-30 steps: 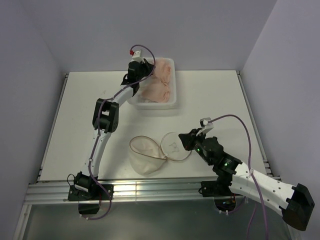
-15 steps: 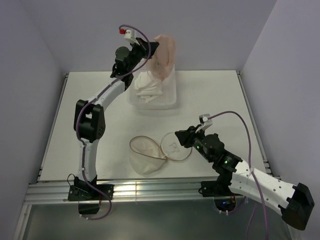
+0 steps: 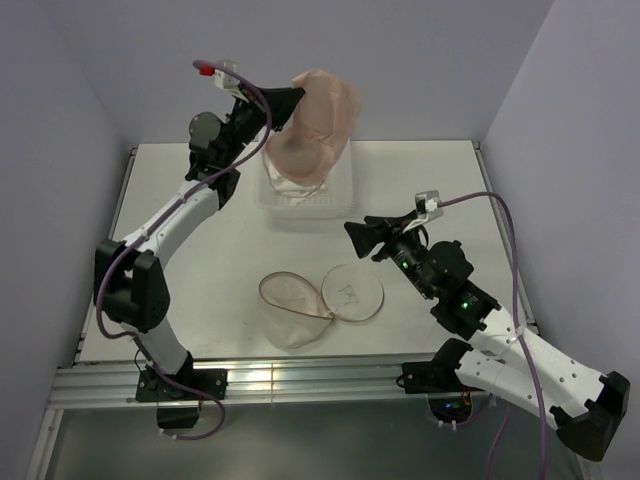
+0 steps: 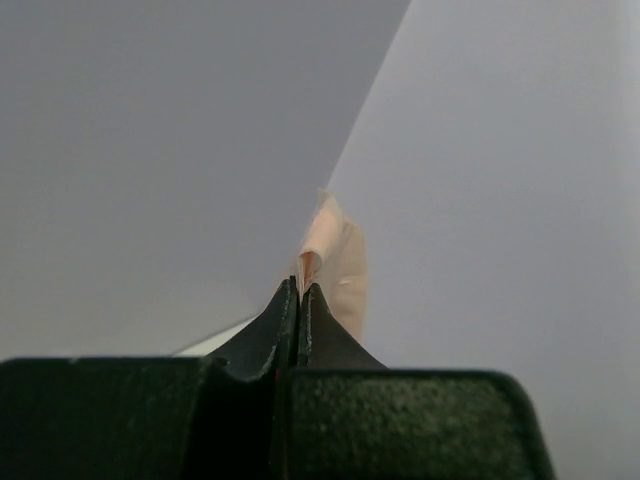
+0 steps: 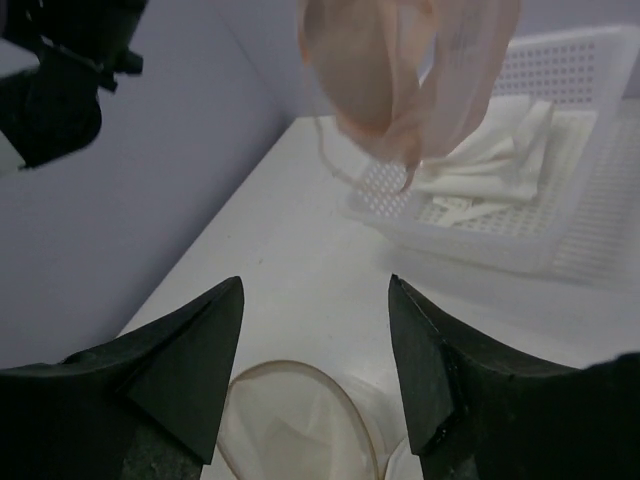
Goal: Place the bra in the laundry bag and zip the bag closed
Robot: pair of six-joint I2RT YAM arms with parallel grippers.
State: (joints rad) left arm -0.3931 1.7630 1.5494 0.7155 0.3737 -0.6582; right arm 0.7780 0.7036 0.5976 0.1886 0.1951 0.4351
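The bra is a peach-pink garment with rounded cups and thin straps. It hangs in the air above the basket, pinched at its top edge by my left gripper, which is shut on it. In the left wrist view the closed tips grip a strip of the peach fabric. The laundry bag lies open on the table, its round flap lid beside it. My right gripper hovers open and empty behind the lid. The right wrist view shows the bra ahead and the bag's rim below its open jaws.
A white perforated plastic basket stands at the back of the table under the hanging bra, with white folded fabric in it. Walls close in the table at the back and on both sides.
My left arm has lifted the bra out of the basket and swung it up and back. My right gripper has opened and risen toward the basket.
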